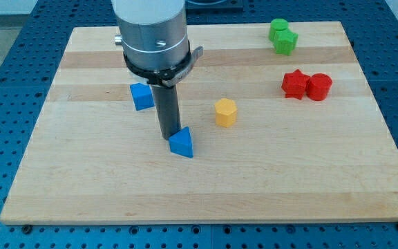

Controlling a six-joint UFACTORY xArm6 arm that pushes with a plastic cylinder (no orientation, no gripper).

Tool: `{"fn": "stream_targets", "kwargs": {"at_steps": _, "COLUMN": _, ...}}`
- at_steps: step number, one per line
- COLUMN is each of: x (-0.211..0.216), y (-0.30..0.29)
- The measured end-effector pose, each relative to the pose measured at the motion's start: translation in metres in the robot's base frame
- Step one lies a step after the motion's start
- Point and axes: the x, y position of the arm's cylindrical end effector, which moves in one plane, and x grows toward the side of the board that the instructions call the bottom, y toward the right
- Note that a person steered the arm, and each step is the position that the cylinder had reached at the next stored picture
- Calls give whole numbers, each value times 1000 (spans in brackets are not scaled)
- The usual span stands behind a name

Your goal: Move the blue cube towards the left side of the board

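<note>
The blue cube (141, 96) sits on the wooden board (206, 187) left of centre, partly behind the arm's grey body. My tip (168, 137) rests on the board just below and to the right of the cube, a small gap apart. A blue triangular block (182, 143) lies right next to my tip on its right side, touching or nearly touching it.
A yellow hexagonal block (225, 112) sits near the centre. A red star-shaped block (294, 84) and a red cylinder (318, 87) stand together at the right. Two green blocks (282, 36) sit at the view's top right. Blue pegboard surrounds the board.
</note>
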Motion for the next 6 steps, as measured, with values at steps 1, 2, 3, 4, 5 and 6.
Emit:
{"fn": "stream_targets", "kwargs": {"at_steps": 1, "x": -22, "y": 2}}
{"fn": "stream_targets", "kwargs": {"at_steps": 2, "x": -30, "y": 23}}
{"fn": "stream_targets", "kwargs": {"at_steps": 3, "x": -33, "y": 29}}
{"fn": "stream_targets", "kwargs": {"at_steps": 4, "x": -34, "y": 50}}
{"fn": "stream_targets", "kwargs": {"at_steps": 5, "x": -31, "y": 109}}
{"fn": "stream_targets", "kwargs": {"at_steps": 6, "x": -24, "y": 132}}
